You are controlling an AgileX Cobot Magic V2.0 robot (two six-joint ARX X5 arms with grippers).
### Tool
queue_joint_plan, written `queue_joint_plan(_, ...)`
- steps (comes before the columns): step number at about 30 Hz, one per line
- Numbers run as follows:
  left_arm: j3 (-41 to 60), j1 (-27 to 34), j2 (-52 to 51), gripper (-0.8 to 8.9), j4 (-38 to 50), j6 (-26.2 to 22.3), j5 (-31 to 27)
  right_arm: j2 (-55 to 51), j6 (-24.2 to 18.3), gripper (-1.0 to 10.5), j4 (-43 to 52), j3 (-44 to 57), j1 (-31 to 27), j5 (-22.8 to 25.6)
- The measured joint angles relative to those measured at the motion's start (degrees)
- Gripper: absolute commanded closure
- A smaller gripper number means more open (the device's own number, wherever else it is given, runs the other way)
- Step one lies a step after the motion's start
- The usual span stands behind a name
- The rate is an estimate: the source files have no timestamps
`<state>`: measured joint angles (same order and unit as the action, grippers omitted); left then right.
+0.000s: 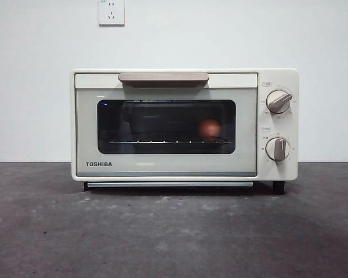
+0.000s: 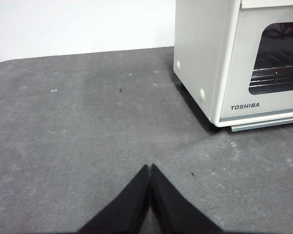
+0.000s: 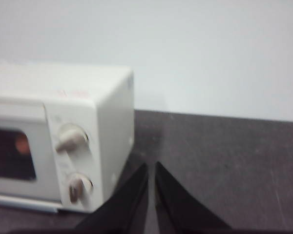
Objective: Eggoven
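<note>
The cream TOSHIBA toaster oven (image 1: 168,168) stands on the dark table with its door closed. The reddish-brown egg (image 1: 209,129) sits on the wire rack inside, seen through the dark glass window toward its right side. It also shows faintly in the right wrist view (image 3: 22,144). My left gripper (image 2: 150,168) is shut and empty over the table, off the oven's (image 2: 205,58) left side. My right gripper (image 3: 151,168) is shut and empty, off the oven's (image 3: 112,122) right side near the knobs (image 3: 71,139). Neither gripper shows in the front view.
The beige handle (image 1: 163,77) runs along the door's top. Two knobs (image 1: 278,101) sit on the oven's right panel. A white wall with a socket (image 1: 111,11) stands behind. The dark table (image 1: 174,237) stretches in front of the oven.
</note>
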<state>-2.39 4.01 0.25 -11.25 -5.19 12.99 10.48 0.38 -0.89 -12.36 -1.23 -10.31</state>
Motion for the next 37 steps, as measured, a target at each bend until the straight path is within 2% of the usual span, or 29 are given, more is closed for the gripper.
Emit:
queue_joint_plan(10, 0.0, 0.0, 0.0, 8.06, 0.0, 0.0, 0.0, -9.8, 0.0, 9.4, 1.4, 11.2, -0.4, 3.3)
queue_joint_plan(21, 0.0, 0.0, 0.0, 8.06, 0.0, 0.0, 0.0, -10.1, 0.0, 9.4, -6.0, 11.5, -0.4, 3.4)
queue_joint_plan(37, 0.0, 0.0, 0.0, 8.06, 0.0, 0.0, 0.0, -10.1, 0.0, 9.4, -5.7, 11.5, -0.4, 3.4)
